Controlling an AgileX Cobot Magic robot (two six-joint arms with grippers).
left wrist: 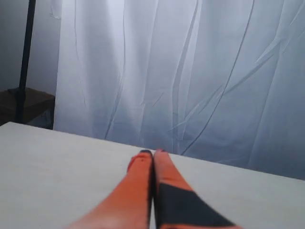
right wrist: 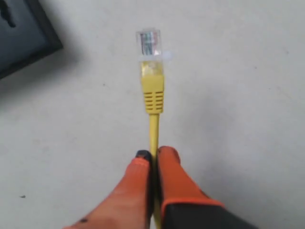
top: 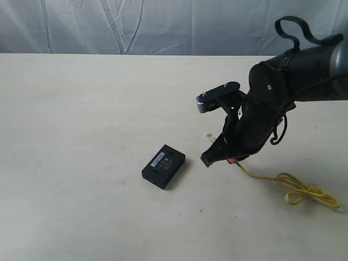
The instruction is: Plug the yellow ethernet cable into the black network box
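The black network box [top: 163,166] lies flat on the table, its white label facing up; one corner of it [right wrist: 21,36] shows in the right wrist view. My right gripper [top: 215,157] [right wrist: 153,153] is shut on the yellow ethernet cable [right wrist: 153,90] a short way behind its clear plug [right wrist: 148,44]. That plug [top: 208,136] is held just above the table, right of the box and apart from it. The cable's remaining length trails to a looped bundle [top: 298,187] at the right. My left gripper [left wrist: 153,152] is shut and empty, and it does not appear in the exterior view.
A pale table [top: 81,109] runs back to a wrinkled white curtain [top: 136,24]. In the left wrist view a dark pole [left wrist: 24,62] stands at the far side beside the curtain [left wrist: 190,71].
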